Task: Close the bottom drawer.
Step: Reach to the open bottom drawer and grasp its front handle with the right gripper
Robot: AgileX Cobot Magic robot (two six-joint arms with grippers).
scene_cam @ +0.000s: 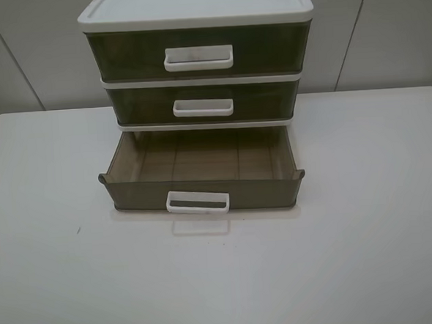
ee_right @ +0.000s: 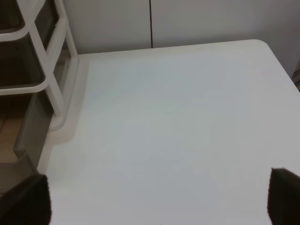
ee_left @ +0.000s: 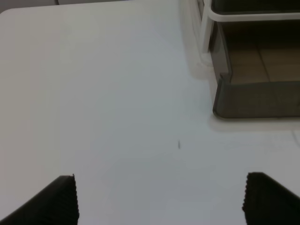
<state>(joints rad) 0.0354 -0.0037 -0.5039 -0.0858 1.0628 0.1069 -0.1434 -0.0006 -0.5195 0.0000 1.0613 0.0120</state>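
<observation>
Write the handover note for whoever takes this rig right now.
Left gripper: open, empty, over the table, short of the bottom drawer.
Right gripper: open, empty, near the drawer unit.
Bottom drawer: pulled out, nothing inside, handle facing front.
Done: nothing yet.
Left: push the bottom drawer fully in.

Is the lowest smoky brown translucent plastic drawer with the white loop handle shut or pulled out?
Pulled out. The bottom drawer juts forward of the white frame, its bare floor exposed from above.
</observation>
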